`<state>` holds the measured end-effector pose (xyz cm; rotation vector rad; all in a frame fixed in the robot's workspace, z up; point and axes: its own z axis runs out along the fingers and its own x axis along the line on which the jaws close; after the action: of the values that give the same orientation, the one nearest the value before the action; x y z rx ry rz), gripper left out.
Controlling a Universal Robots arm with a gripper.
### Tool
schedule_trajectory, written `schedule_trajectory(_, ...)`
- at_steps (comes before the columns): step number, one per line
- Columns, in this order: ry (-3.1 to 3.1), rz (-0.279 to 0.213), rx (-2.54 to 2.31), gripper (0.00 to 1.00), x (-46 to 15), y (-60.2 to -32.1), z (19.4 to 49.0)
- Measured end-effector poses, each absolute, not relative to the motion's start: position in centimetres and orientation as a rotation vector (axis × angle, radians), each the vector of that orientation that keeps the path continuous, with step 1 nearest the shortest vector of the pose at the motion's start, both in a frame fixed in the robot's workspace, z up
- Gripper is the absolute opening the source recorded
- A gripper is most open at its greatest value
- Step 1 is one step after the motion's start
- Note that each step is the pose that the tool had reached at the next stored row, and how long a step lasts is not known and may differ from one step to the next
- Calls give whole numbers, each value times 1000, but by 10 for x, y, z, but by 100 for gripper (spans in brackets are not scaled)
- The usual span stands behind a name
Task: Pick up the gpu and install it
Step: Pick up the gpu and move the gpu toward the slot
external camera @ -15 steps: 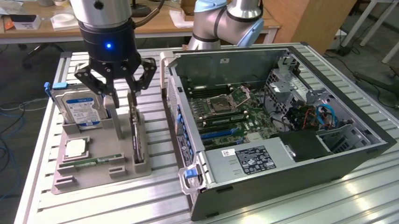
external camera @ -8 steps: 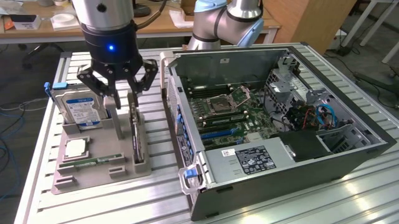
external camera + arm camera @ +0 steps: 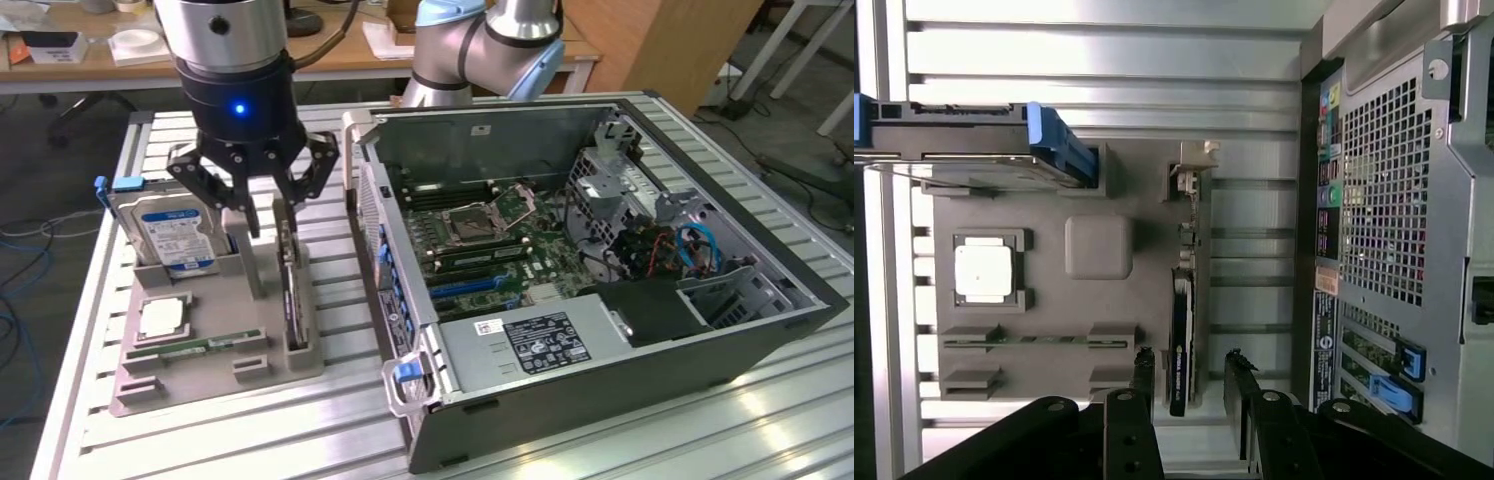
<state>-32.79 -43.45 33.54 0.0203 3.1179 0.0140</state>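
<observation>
Left of centre in the exterior view, the gripper (image 3: pixel 267 222) hangs partly open above the gpu (image 3: pixel 290 290), which stands on edge in a grey holder (image 3: pixel 180 375). Light, stiff and fragile, I judge: pinch its flat faces near the top edge.

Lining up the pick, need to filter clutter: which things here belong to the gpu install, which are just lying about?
Job: gpu, open gripper above it, computer case.
Lying about: hard drive, processor chip, memory stick.
</observation>
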Motion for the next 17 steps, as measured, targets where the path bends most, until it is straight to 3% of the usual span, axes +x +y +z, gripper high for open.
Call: schedule_trajectory(17, 3118, 14, 20, 42, -328, -436, 323)
